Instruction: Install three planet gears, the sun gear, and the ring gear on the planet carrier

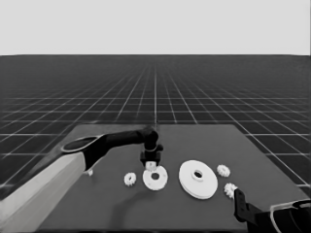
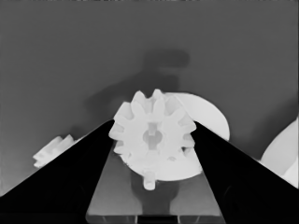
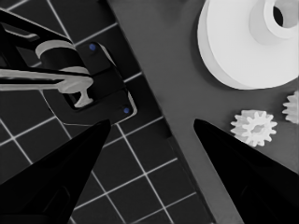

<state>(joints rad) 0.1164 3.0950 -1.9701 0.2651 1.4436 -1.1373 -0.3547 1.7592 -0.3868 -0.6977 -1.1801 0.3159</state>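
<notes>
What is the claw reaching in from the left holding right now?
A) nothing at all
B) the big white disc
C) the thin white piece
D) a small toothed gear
D: the left claw has a small toothed gear pinched between its two fingers, just above the smaller round part, while the larger round part lies untouched on the table.
</notes>
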